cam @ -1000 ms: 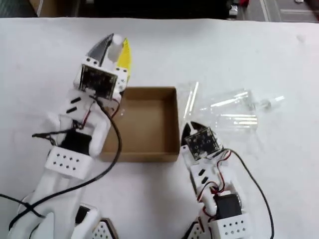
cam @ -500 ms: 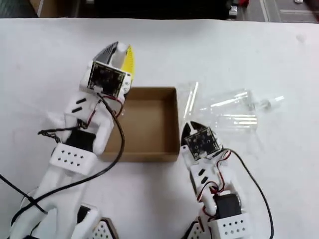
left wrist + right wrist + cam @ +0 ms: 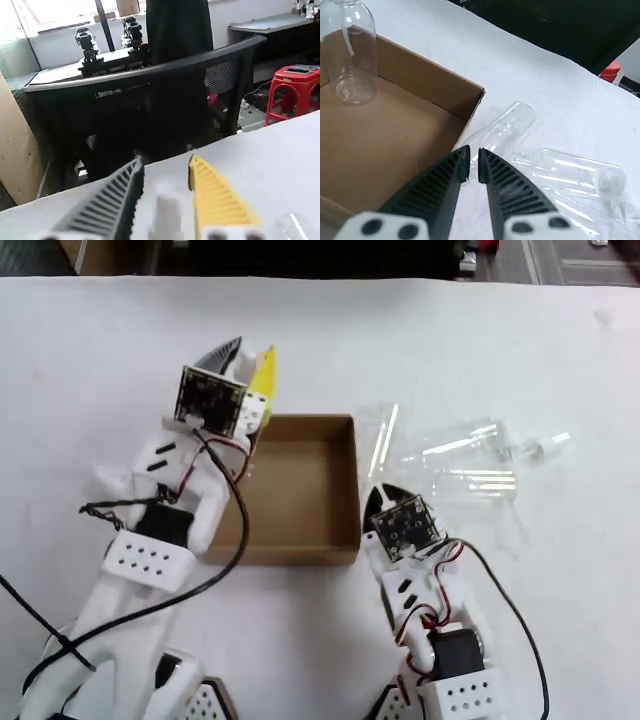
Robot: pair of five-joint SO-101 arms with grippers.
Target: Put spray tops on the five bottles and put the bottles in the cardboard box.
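My left gripper (image 3: 245, 358) hangs over the far left corner of the cardboard box (image 3: 352, 480). It is open around a white spray top (image 3: 165, 217) between its grey and yellow fingers. That top's clear bottle (image 3: 350, 60) stands upright in the box corner. My right gripper (image 3: 385, 493) sits at the box's right wall (image 3: 420, 85), shut with nothing in it (image 3: 473, 152). Just past it, several clear bottles (image 3: 455, 455) lie on the table. One of them (image 3: 502, 127) lies close beside the box, another (image 3: 570, 170) farther right.
A loose spray top (image 3: 545, 447) lies at the right end of the bottle pile. The white table (image 3: 450, 350) has free room at the back and far left. A black chair (image 3: 165, 100) stands beyond the table's far edge.
My left arm has swung right and toward the box and its gripper has let go of the bottle. The right arm and the lying bottles have not moved.
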